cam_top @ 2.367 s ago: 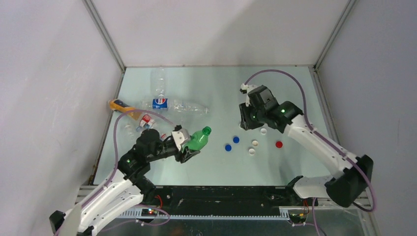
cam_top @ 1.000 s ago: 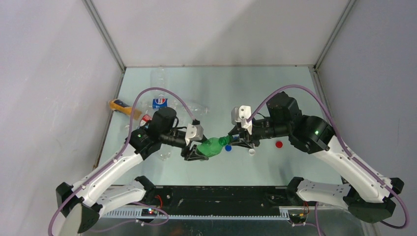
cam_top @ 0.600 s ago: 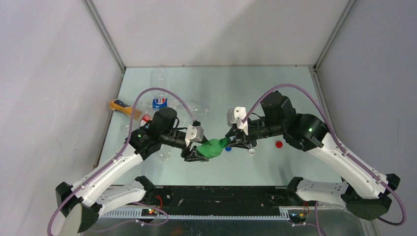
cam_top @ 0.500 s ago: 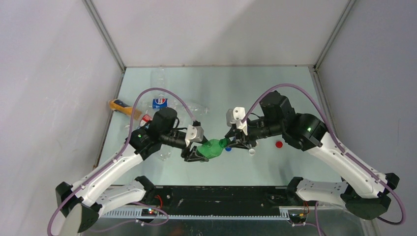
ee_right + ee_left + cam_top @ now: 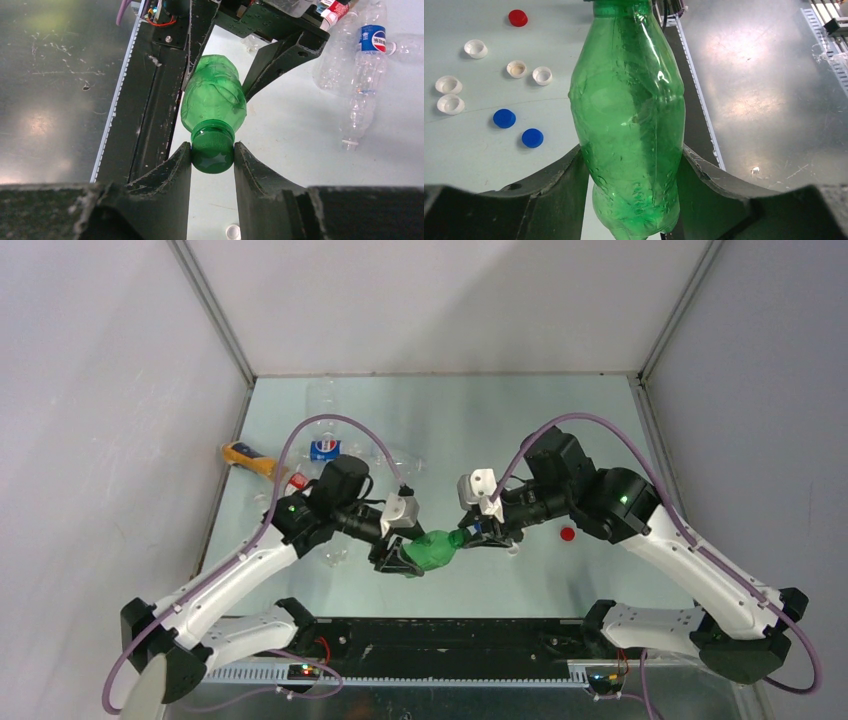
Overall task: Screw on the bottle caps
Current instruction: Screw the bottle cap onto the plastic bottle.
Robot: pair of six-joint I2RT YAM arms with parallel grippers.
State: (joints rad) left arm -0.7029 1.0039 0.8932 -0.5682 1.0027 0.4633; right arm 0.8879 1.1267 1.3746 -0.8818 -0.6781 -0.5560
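Observation:
My left gripper (image 5: 403,558) is shut on the body of the green bottle (image 5: 430,548) and holds it above the table, neck pointing right. The bottle fills the left wrist view (image 5: 629,115) between the two fingers. My right gripper (image 5: 468,533) is shut on the green cap (image 5: 212,151), which sits on the bottle's neck (image 5: 214,100). Loose caps lie on the table: two blue (image 5: 504,118), a red one (image 5: 517,17) and several white or cream ones (image 5: 476,48).
Clear bottles with blue labels (image 5: 324,449) and an orange-yellow bottle (image 5: 245,455) lie at the table's back left. A clear bottle also shows in the right wrist view (image 5: 370,60). A red cap (image 5: 567,534) lies under the right arm. The dark front rail (image 5: 450,635) runs along the near edge.
The right arm came to the bottle's neck with its gripper already shut on the green cap. The left arm carried the bottle toward the middle; both shifted slightly toward the front.

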